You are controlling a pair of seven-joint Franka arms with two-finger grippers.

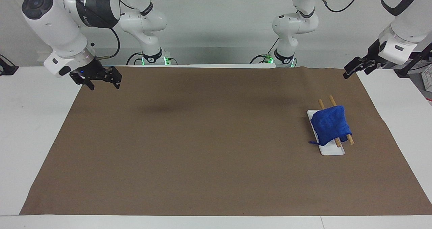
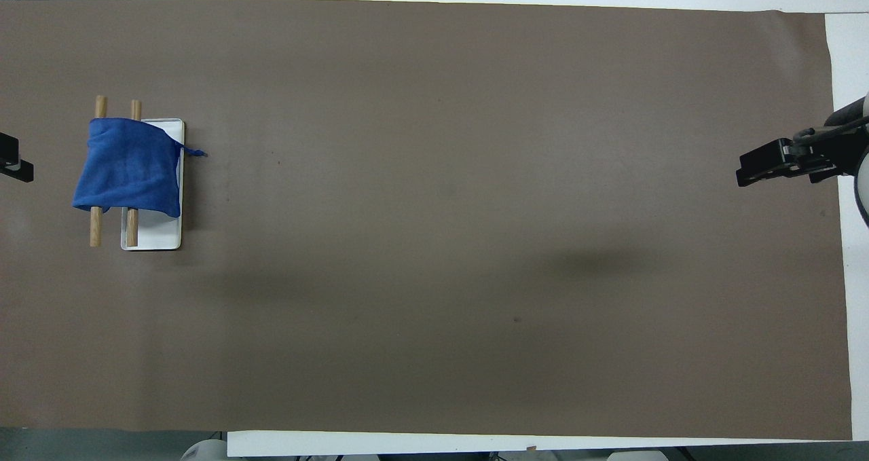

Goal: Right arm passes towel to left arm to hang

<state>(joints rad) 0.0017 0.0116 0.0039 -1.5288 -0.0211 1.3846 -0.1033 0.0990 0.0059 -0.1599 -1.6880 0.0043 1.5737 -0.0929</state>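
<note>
The blue towel (image 1: pixel 330 124) hangs draped over two wooden rods (image 1: pixel 332 101) of a small rack at the left arm's end of the mat. It also shows in the overhead view (image 2: pixel 129 169), with its corner loop (image 2: pixel 197 153) lying on the mat. No gripper touches it. My left gripper (image 1: pixel 348 73) is raised over the mat's edge, apart from the rack; only its tip (image 2: pixel 15 166) shows in the overhead view. My right gripper (image 1: pixel 103 80) is open and empty, raised over the mat's edge at the right arm's end (image 2: pixel 760 168).
The rack stands on a white base (image 1: pixel 332 150), also in the overhead view (image 2: pixel 159 233). A brown mat (image 1: pixel 202 138) covers most of the white table (image 1: pixel 27 121).
</note>
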